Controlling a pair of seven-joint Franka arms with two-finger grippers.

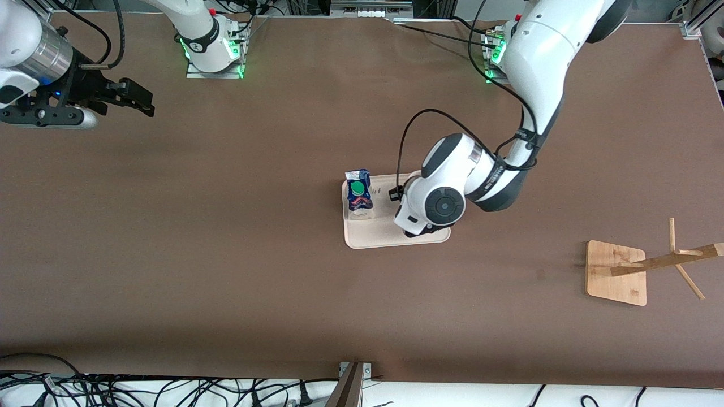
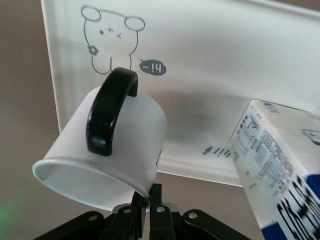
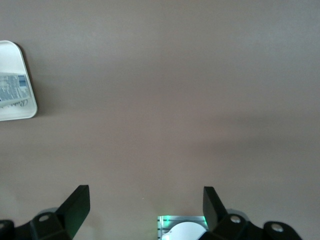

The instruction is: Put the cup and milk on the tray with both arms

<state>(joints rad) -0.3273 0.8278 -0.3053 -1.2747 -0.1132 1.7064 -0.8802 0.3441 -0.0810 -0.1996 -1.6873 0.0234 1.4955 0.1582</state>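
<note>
My table [image 1: 226, 237] is one wide sheet of plain brown covering, with my two bases bolted along its top edge, green lights glowing at each. White flooring strewn with black cables [image 1: 141, 390] runs along the edge nearest the front camera. The tray [image 1: 390, 234] lies about mid-table, cream-white, its bunny drawing [image 2: 107, 42] clear in my left wrist view. On it, at the end toward my right arm, stands the milk [image 1: 358, 195], upright, green cap up. My left gripper [image 2: 147, 207] is over the tray's other end, its fingers pinched together on the rim of the cup [image 2: 107, 155], which I hold tilted, handle [image 2: 107, 110] facing my wrist camera, just beside the carton; I cannot tell whether the cup touches the tray. My right arm is moving near its own end of the table, its gripper [image 3: 145, 207] spread wide with nothing in it, over bare brown surface. A wooden stand [image 1: 616, 272] sits toward my left arm's end.
</note>
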